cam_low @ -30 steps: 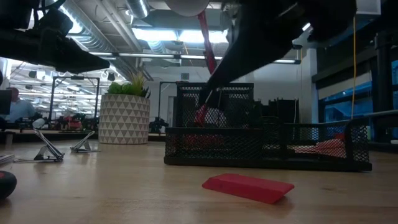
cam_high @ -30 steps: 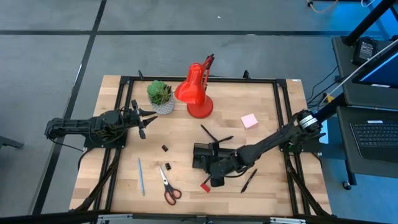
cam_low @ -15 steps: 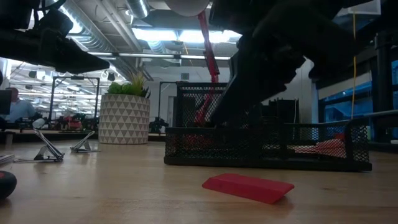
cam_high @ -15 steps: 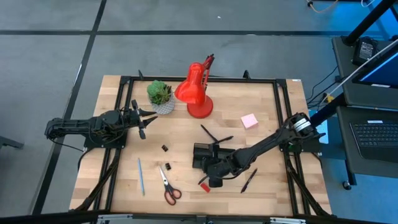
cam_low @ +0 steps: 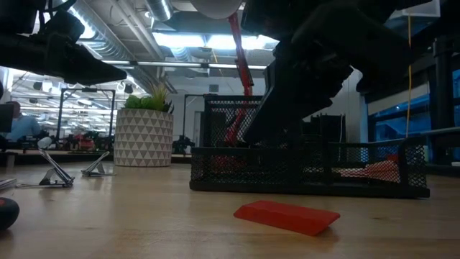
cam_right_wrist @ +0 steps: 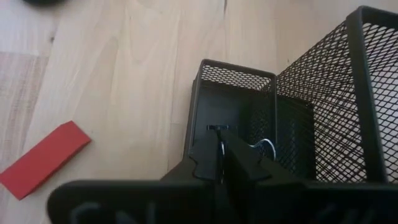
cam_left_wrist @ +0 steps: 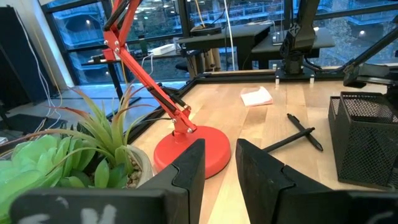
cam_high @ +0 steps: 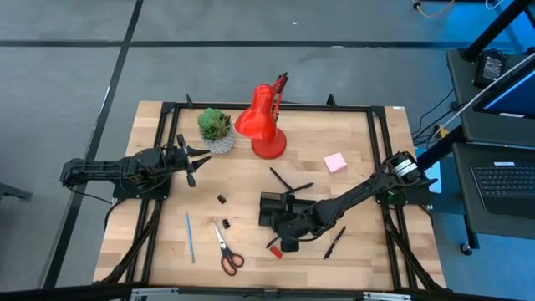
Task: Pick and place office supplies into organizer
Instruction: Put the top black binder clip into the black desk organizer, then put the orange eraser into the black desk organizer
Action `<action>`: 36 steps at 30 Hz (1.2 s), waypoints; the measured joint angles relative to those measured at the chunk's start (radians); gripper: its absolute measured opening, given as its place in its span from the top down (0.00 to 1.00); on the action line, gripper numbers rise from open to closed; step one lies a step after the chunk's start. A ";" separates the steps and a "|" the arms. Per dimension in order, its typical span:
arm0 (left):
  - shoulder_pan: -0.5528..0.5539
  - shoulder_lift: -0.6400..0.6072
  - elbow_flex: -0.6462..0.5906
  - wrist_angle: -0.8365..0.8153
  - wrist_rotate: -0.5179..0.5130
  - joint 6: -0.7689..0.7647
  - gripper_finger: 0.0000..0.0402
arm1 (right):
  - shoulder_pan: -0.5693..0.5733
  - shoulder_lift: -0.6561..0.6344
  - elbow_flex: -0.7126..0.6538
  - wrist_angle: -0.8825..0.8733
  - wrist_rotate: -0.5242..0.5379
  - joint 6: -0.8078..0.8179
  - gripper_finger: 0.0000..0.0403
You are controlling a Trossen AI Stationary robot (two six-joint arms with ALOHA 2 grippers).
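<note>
The right end effector is hanging right over a small compartment of the black mesh organizer, and honestly it's hard to make out what's in there. Its fingers are sitting almost together with something thin and wiry, maybe a clip, poking out between the tips, but I can't tell if it's actually gripped. From overhead the arm is covering most of the organizer. The flat red block is lying on the wooden table just beside that end effector, outside the tray. The left end effector is waiting well away, fingers slightly apart and holding nothing, pointing at the red lamp with the spiky plant right beside it.
</note>
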 joint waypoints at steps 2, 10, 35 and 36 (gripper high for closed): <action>0.000 0.000 0.000 0.000 0.000 0.000 0.79 | 0.000 0.000 0.000 0.000 0.000 0.033 0.92; 0.000 0.000 0.000 0.000 0.000 0.000 0.79 | 0.000 0.000 0.000 0.000 0.000 0.127 0.92; 0.000 0.000 0.000 0.001 0.000 0.000 0.79 | 0.063 0.002 0.322 -0.221 -0.140 0.239 0.80; 0.000 0.000 0.000 0.001 0.000 0.000 0.79 | 0.068 0.002 0.322 -0.221 -0.140 0.272 0.77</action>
